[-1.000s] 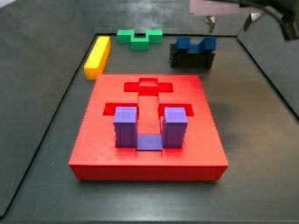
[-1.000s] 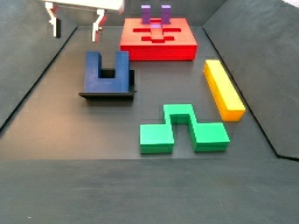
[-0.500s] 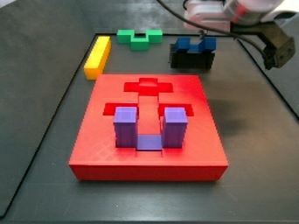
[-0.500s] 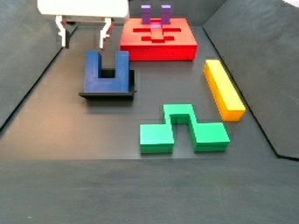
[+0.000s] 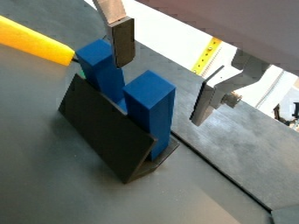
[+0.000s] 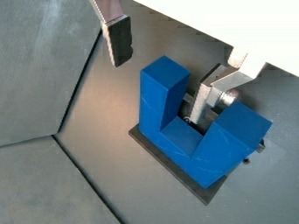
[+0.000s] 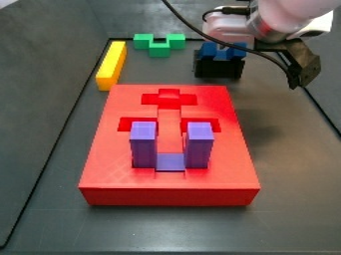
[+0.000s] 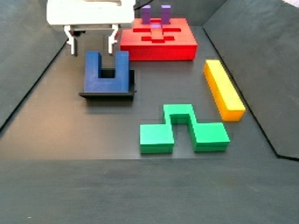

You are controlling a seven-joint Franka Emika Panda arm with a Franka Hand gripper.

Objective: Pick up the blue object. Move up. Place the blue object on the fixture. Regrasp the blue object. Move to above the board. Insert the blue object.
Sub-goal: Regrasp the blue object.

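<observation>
**Side views: gripper open over the blue object on the fixture**

Side views show the blue object (image 8: pixel 107 73) seated in the black fixture (image 8: pixel 111 94), prongs pointing up and toward the far end of the floor. In a wrist view the same block (image 6: pixel 193 118) stands with its base low in the bracket and its square notch open upward.

The gripper (image 8: pixel 91 39) hangs just above the block, its two fingers spread apart and holding nothing. In a wrist view one finger (image 5: pixel 121 39) sits just beside one prong, while the other finger (image 5: pixel 208 98) stands apart from the second prong. In the other wrist picture one finger (image 6: pixel 212 96) reaches into or just behind the notch; whether it touches the block cannot be told.

Beyond the fixture lies the red board (image 8: pixel 160 42), with a purple block (image 7: pixel 168 145) standing in a recess on its top. A yellow bar (image 8: pixel 223 87) lies beside the board, and a green block (image 8: pixel 183 129) rests on the floor nearer the camera, well apart from the fixture.
</observation>
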